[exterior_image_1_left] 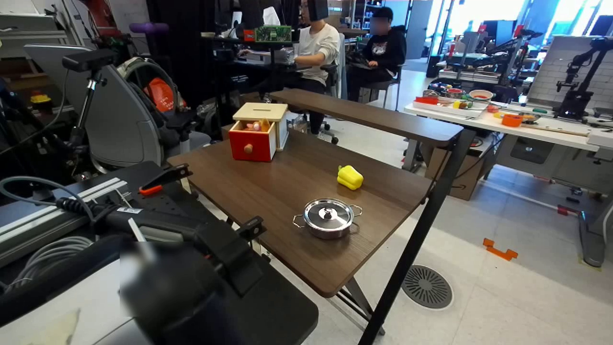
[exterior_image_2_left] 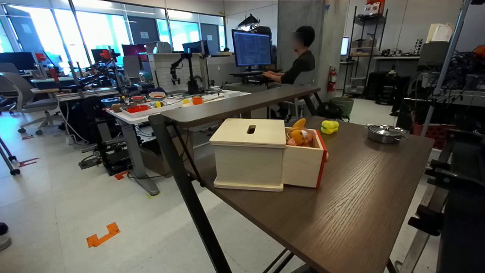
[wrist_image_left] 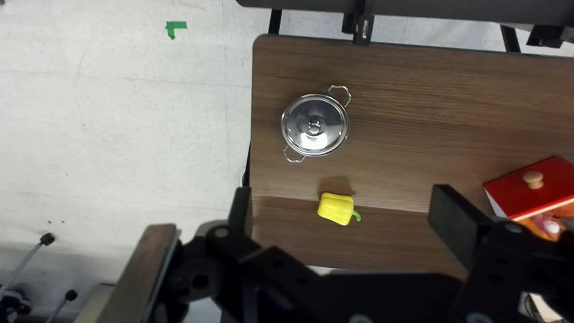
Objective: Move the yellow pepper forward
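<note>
The yellow pepper (exterior_image_1_left: 350,177) lies on the brown table (exterior_image_1_left: 297,177), beyond the silver pot in an exterior view. It also shows beside the drawer box in an exterior view (exterior_image_2_left: 330,127). In the wrist view the pepper (wrist_image_left: 336,208) lies on its side, its short green stem pointing right. My gripper (wrist_image_left: 343,197) is open, with its two black fingers wide apart and nothing held. The pepper appears between the fingers in the picture, but the gripper is well above the table and not touching it. My gripper just shows at the top edge of one exterior view.
A lidded silver pot (wrist_image_left: 315,125) with two wire handles stands near the pepper. A wooden box (exterior_image_2_left: 248,159) with its red-fronted drawer (exterior_image_1_left: 249,146) pulled out holds small toys. A raised brown shelf (exterior_image_1_left: 364,112) runs along one table edge.
</note>
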